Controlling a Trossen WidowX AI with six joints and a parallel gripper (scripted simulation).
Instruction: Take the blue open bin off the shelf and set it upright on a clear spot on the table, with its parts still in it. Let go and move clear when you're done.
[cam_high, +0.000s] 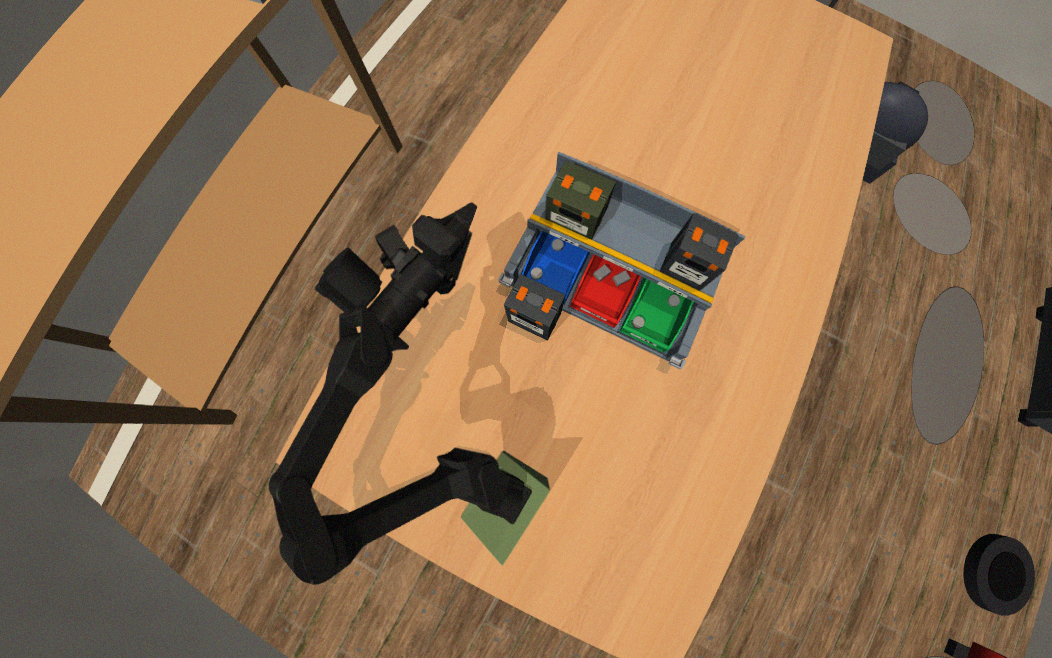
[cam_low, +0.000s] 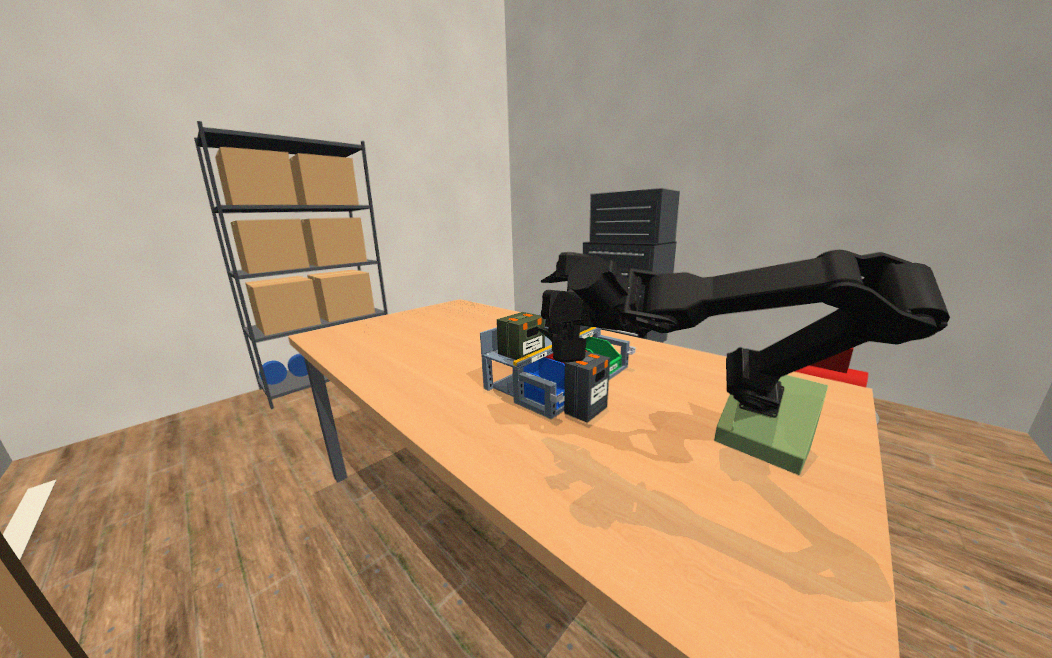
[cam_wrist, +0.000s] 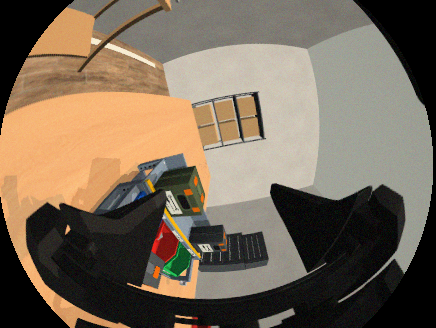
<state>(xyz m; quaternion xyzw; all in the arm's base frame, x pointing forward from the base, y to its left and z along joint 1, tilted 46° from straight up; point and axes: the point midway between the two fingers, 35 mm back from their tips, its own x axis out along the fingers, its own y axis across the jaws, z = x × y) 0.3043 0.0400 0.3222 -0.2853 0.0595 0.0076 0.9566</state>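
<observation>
The wide-open, empty end effector (cam_high: 460, 246) (cam_low: 552, 293) (cam_wrist: 219, 193) could knock the near black case (cam_high: 532, 309) (cam_low: 587, 387) — it crowds the blue bin (cam_high: 552, 263) (cam_low: 552, 374).

The bin (cam_high: 552, 259) (cam_low: 552, 374) (cam_wrist: 141, 196) is showing solid blue walls and an open top, and is sitting upright in the low front row of the shelf (cam_high: 620, 259) (cam_low: 486, 372) (cam_wrist: 151, 186), occupying the end at the left in the top view. Two small, round, grey parts (cam_high: 557, 244) are lying inside it, apart from each other, one towards the back and one towards the front. The shelf, blue-grey with a yellow strip running along its middle and a raised tier behind, is standing upright on the table (cam_high: 620, 93) (cam_low: 434, 364) (cam_wrist: 100, 125), whose pale wooden top is lying level beneath it
</observation>
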